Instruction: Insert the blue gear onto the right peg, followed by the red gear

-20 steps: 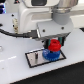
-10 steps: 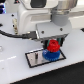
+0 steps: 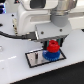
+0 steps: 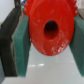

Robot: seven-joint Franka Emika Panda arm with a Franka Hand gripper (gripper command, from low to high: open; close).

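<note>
The red gear (image 3: pixel 53 46) is held between the two fingers of the gripper (image 3: pixel 53 47), which is closed on it. In the wrist view the red gear (image 4: pixel 49 31) fills the frame, with green pads (image 4: pixel 22 44) pressed against its sides and its centre hole facing the camera.

The blue gear (image 3: pixel 50 55) is seen lying on the plate (image 3: pixel 35 60), directly beneath the red gear. It is judged to be already seated on the right peg; the peg itself is hidden by the gears and cannot be confirmed. The second step is therefore judged to be in hand: placing the red gear over the same peg. Whether the red gear is touching the blue gear or is just above it cannot be told from the exterior view.

The next move is judged to call for a straight descent with the hole kept in line with the peg, followed by release once the gear is seated. Through the hole in the wrist view mostly darkness is seen, with a little blue at its upper edge, so alignment cannot be verified.

As to edges, the plate's dark border lies close to the blue gear on the exterior view's right. Bare plate is seen on the exterior view's left, and white table (image 3: pixel 20 75) lies around it. A black cable (image 3: pixel 12 35) runs well apart on that same side. Room for an upward withdrawal is judged sufficient.
</note>
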